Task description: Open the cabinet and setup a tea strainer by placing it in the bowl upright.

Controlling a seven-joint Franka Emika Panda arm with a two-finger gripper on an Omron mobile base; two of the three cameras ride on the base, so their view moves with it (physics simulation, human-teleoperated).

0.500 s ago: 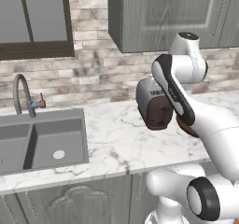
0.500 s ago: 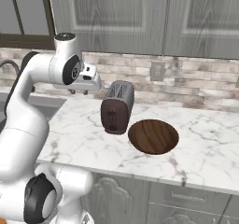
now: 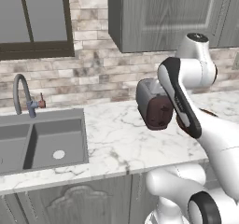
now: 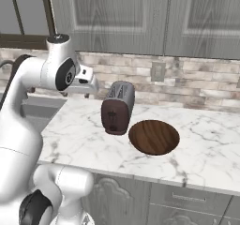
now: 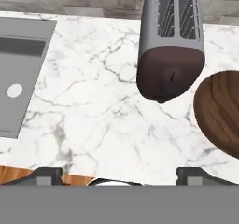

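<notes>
Two things are standing on the white marble table [image 4: 201, 149]: the dark red and grey toaster [image 4: 117, 108] and the bowl [image 4: 154, 137], a shallow wide dark brown wood-grain dish; the bowl is lying just right of the toaster and slightly nearer the front edge, close beside it, and whether they are touching cannot be told; nothing is showing inside the bowl in the right base view. In the hand view the toaster [image 5: 171, 45] is lying in the upper middle with its two slots facing the camera, and the bowl [image 5: 220, 110] is cut off by the right edge. The cabinet [image 4: 110, 18] is hanging on the wall above the brick backsplash, its recessed-panel door sitting flush and closed; a second grey door [image 4: 204, 20] is adjoining it on the right. In the left base view the cabinet [image 3: 154, 15] is sitting above and behind the toaster [image 3: 154, 104]; further left a grey sink [image 3: 42, 141] is set into the table, with a curved faucet [image 3: 23, 94] behind it and a dark-framed window [image 3: 32, 20] above. The tool [image 5: 119, 176] is hovering over the near part of the table, its two finger tips [image 5: 46, 175] standing far apart, wide open and gripping nothing; the arm's wrist is hanging left of the toaster in the right base view. An outlet plate [image 4: 158, 71] is sitting on the backsplash behind the bowl.
</notes>
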